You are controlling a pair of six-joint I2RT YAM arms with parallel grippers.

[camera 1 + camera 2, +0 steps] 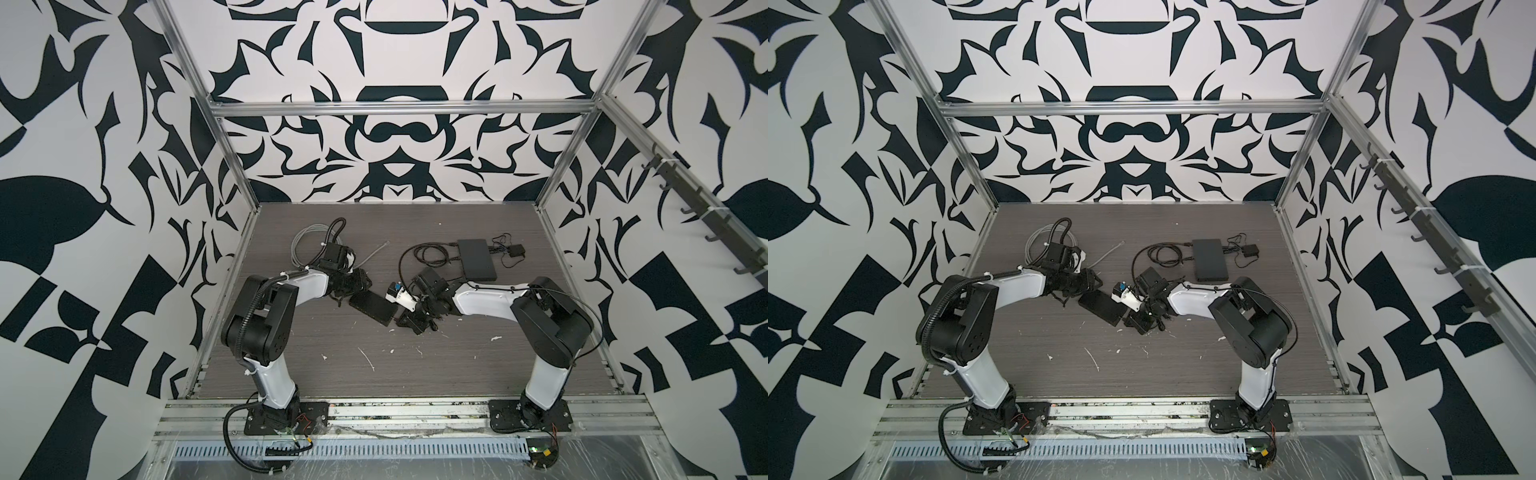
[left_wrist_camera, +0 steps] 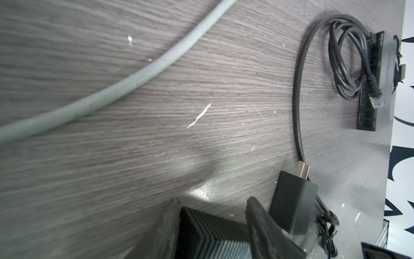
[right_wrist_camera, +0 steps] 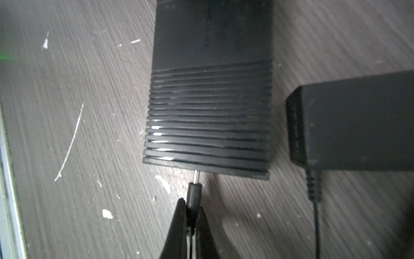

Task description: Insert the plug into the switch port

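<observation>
pinching the plug (image 3: pixel 194 192) by its black barrel, the right gripper (image 3: pixel 191 216) is holding its jaws tight on it, leaving the metal pin free and pointing at the near edge of the switch (image 3: pixel 210 101). the pin tip is sitting just at that ribbed edge, judged not yet seated; the port is hidden from view. the left gripper (image 2: pixel 212 222) is clamping the switch across its width at a middling spread, apparently bracing it against the push. a power adapter (image 3: pixel 354 121) is lying just beside, apart from the switch.
</observation>
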